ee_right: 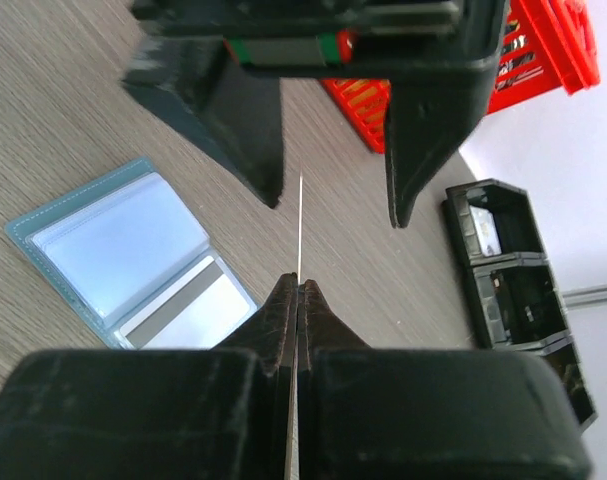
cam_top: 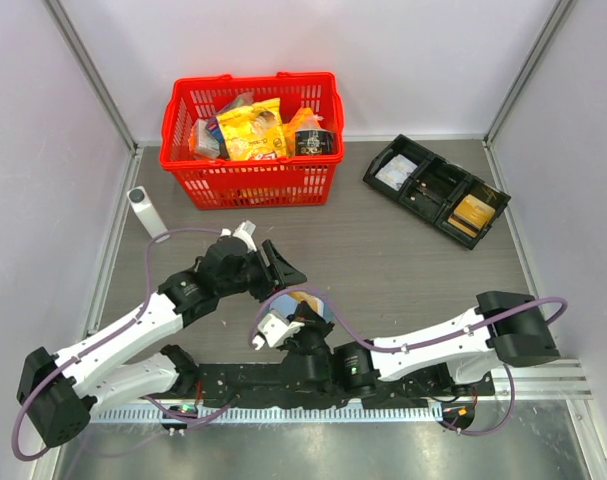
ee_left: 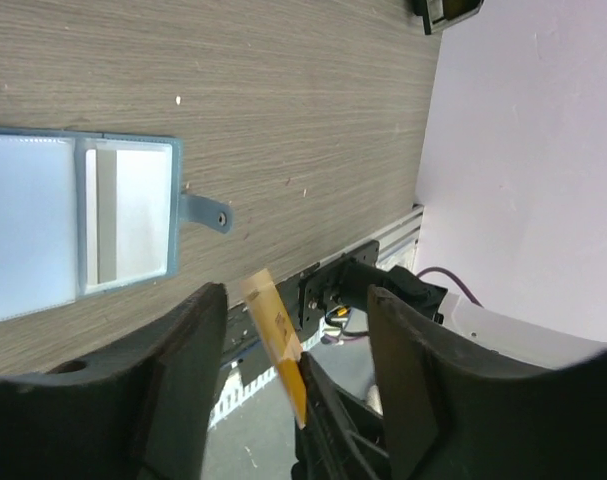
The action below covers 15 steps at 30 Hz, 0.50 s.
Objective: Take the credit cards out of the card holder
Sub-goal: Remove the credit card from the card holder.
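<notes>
The card holder (ee_left: 83, 225) lies open on the table, blue rim, pale pockets up; the top view shows only a sliver of it (cam_top: 311, 300) under the arms. My right gripper (ee_right: 299, 285) is shut on a tan-gold credit card (ee_left: 273, 330), which I see edge-on as a thin line (ee_right: 300, 230) rising from the fingertips. My left gripper (ee_left: 293, 330) is open, one finger on each side of that card without touching it. From above, the left gripper (cam_top: 283, 268) meets the right gripper (cam_top: 305, 318) just over the holder.
A red basket (cam_top: 251, 82) full of snack packs stands at the back. A black compartment tray (cam_top: 438, 190) at the right back holds tan-gold cards (cam_top: 473, 212). A white cylinder-like object (cam_top: 143, 210) sits at the left edge.
</notes>
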Tool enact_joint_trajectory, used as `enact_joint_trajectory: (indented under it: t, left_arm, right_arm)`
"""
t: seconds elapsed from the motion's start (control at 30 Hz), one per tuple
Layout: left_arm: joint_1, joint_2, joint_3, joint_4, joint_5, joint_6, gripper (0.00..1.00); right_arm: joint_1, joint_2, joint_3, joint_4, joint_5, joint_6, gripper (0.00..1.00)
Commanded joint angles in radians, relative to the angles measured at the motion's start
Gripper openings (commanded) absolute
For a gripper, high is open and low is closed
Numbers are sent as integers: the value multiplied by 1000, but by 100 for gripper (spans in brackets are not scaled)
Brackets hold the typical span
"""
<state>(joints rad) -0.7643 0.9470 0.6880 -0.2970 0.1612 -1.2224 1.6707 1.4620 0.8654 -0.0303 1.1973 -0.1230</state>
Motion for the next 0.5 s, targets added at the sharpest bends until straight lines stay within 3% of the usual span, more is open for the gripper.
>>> enact_joint_trajectory:
  t: [0.0,0.07,0.2,0.33,0.47]
  left_arm:
    - [-10,29,-7,81,60,-14,54]
    - [-13,36,-11,87,73,-12,40]
    - [-13,13,-39,104,37,-15,1]
    - [-13,-33,-71,134,-20,-20,0]
    - [-13,-63,-103,170,-71,-20,0]
  right_arm:
    - [20,43,50,118,91,-98,1]
    - [26,54,47,150,102,-131,1]
    - [32,41,29,181,93,-142,1]
    - [31,-11,15,150,30,-34,5]
    - [9,-119,-29,150,-77,91,34]
